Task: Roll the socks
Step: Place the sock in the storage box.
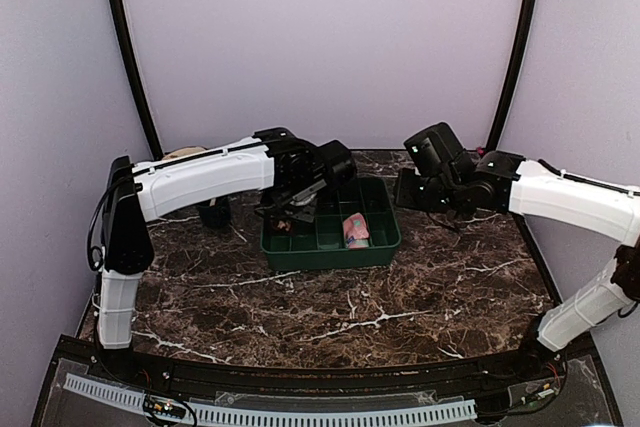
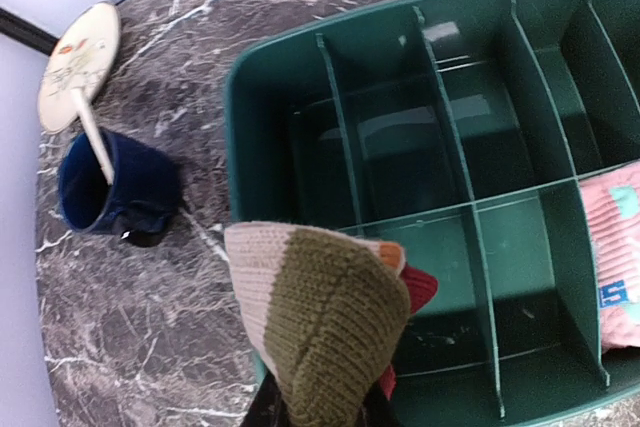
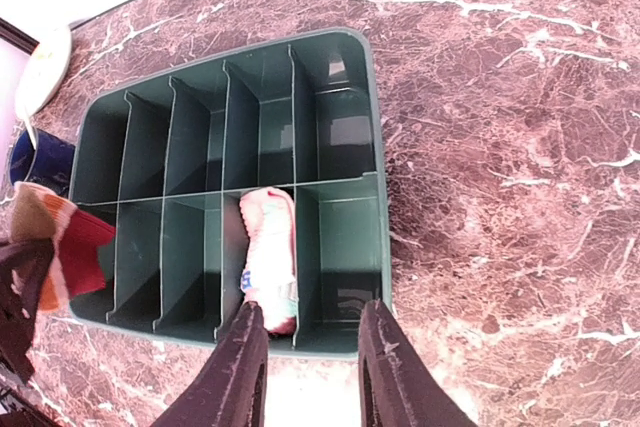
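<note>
Tan striped sock (image 2: pixel 325 317): bunched, clamped in your left claw (image 1: pixel 287 209), held over left end of green tray (image 2: pixel 238 147). Pink sock (image 3: pixel 268 257): bundled, lying in near-row compartment, second from tray's right end. Your right claw (image 3: pixel 312 352): fingers apart, nothing between them, hovering high beside tray's right end. Blue cup (image 2: pixel 115 192) stands on marble surface (image 3: pixel 500 147), left of tray.
</note>
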{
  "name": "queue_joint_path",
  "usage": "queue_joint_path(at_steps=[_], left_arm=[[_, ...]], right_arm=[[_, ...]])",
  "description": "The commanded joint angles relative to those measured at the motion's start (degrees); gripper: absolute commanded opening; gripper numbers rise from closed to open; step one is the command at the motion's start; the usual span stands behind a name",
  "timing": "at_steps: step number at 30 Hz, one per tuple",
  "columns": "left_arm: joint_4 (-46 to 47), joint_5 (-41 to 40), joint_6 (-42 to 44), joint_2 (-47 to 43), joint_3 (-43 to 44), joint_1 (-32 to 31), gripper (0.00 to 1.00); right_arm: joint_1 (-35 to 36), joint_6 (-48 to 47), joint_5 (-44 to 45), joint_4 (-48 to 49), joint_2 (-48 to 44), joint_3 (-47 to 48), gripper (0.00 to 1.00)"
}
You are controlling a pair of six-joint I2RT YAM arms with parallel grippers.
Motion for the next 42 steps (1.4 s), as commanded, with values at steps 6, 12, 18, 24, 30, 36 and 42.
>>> queue_joint_path(at_steps=[6,12,18,24,30,36,42], left_arm=[[-15.67,-7.99,-8.39,6.31,9.83,-3.44,0.00],[-17.17,-9.58,-9.32,9.37,10.95,-4.17,0.00],[-17.17,-10.67,-9.32,11.64,12.45,-4.17,0.00],[-15.67,-9.61,-8.47,13.44,13.78,-4.34,0.00],[-12.98,-8.29,-6.94,14.72,14.26,-4.44,0.00],[-11.02,-7.12,-6.09,15.93,14.44,-4.62,0.00],[-9.24,-6.16,-5.87,16.65,14.39,-4.70,0.00]], right_arm=[[0.68,-1.40,-0.23,2.30,-3.84,-3.98,0.29],[1.33,-1.22,-1.04,2.40,-4.96,-5.53,0.29],[1.48,-0.97,-1.51,2.37,-5.29,-6.59,0.29],[1.65,-1.07,-1.18,1.87,-5.73,-6.90,0.29],[1.65,-0.93,-0.99,1.51,-6.54,-7.86,0.29],[1.63,-1.01,-0.91,1.12,-6.92,-8.35,0.29],[1.63,-1.20,-0.81,1.05,-7.09,-8.55,0.29]])
